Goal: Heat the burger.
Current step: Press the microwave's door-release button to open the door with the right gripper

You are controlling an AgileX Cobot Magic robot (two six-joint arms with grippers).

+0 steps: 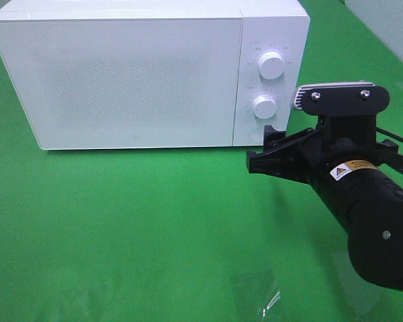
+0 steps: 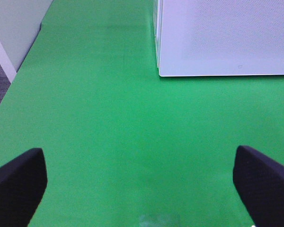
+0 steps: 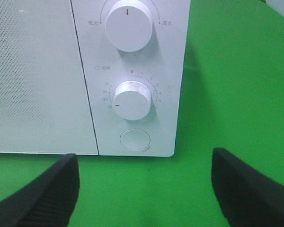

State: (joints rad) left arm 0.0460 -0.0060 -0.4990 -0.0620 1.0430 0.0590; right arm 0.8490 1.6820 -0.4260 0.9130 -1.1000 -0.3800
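Only the left wrist view shows my left end effector point(image 2: 138, 153), wide, empty; right end effector point(image 3: 144, 163) shows in the head view too, open, empty. One microwave point(image 1: 121, 80), two dials point(image 3: 128, 23), one button point(image 3: 135, 140).

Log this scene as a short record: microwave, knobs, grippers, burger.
microwave: white, door shut, on green table
upper knob: red mark pointing up
lower knob: red mark turned away from 0
right gripper: open, empty, facing the control panel
left gripper: open, empty, over the table
burger: not in view
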